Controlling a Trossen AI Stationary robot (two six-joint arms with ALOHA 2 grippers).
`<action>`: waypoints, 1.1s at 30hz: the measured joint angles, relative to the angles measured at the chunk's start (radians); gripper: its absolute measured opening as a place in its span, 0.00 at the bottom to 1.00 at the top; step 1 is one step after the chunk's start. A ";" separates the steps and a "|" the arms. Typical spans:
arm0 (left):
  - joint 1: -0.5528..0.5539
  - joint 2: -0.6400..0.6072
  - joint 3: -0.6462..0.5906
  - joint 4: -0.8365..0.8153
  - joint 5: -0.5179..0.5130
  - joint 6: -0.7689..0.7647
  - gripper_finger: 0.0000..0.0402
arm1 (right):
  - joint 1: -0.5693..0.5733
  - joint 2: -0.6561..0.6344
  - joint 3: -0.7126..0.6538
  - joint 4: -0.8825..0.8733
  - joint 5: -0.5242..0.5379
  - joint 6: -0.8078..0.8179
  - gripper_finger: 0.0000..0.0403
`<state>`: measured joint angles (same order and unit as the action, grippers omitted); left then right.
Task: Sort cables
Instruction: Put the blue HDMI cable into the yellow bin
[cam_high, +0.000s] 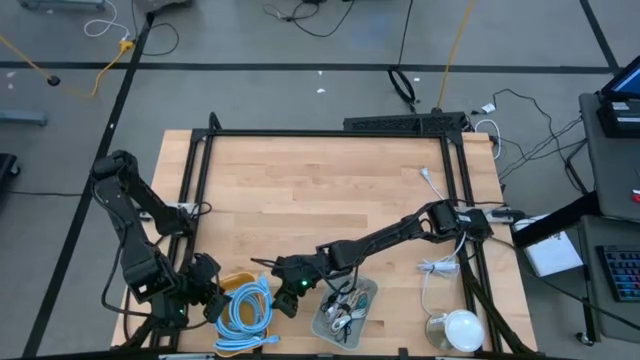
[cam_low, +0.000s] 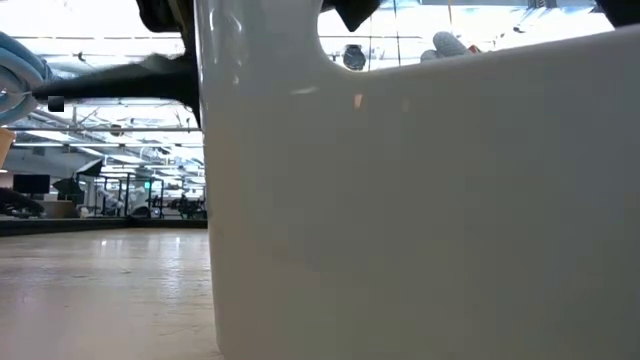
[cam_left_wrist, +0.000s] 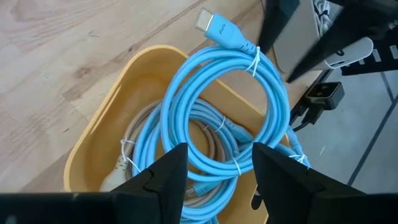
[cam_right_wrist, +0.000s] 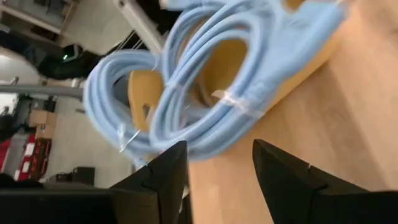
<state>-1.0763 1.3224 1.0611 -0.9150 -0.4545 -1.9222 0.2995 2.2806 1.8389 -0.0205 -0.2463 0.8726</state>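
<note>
High view is showing my right gripper (cam_high: 287, 287) hanging with its fingers spread and holding nothing, just beside the light-blue cables (cam_high: 247, 308) piled in the yellow bin (cam_left_wrist: 99, 140). My left gripper (cam_high: 205, 292), fingers apart too, is waiting over them. I am thinking I should lift straight up so no loop gets snagged.

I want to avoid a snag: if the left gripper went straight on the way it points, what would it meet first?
Probably the light-blue cable loops piled in the yellow bin. The left gripper, fingers apart, points at the topmost coil; how far off it lies is unclear.
</note>
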 joint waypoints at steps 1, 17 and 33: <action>0.000 0.000 0.000 0.000 0.000 0.002 0.45 | -0.003 0.002 0.000 0.003 0.006 0.006 0.44; 0.000 0.000 0.000 -0.004 0.001 0.009 0.45 | -0.023 0.062 0.000 0.186 -0.055 0.092 0.19; 0.000 0.000 0.000 -0.010 0.009 0.003 0.45 | -0.025 0.067 -0.002 0.294 -0.074 0.059 0.06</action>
<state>-1.0763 1.3224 1.0611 -0.9250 -0.4458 -1.9197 0.2749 2.3473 1.8374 0.2737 -0.3202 0.9314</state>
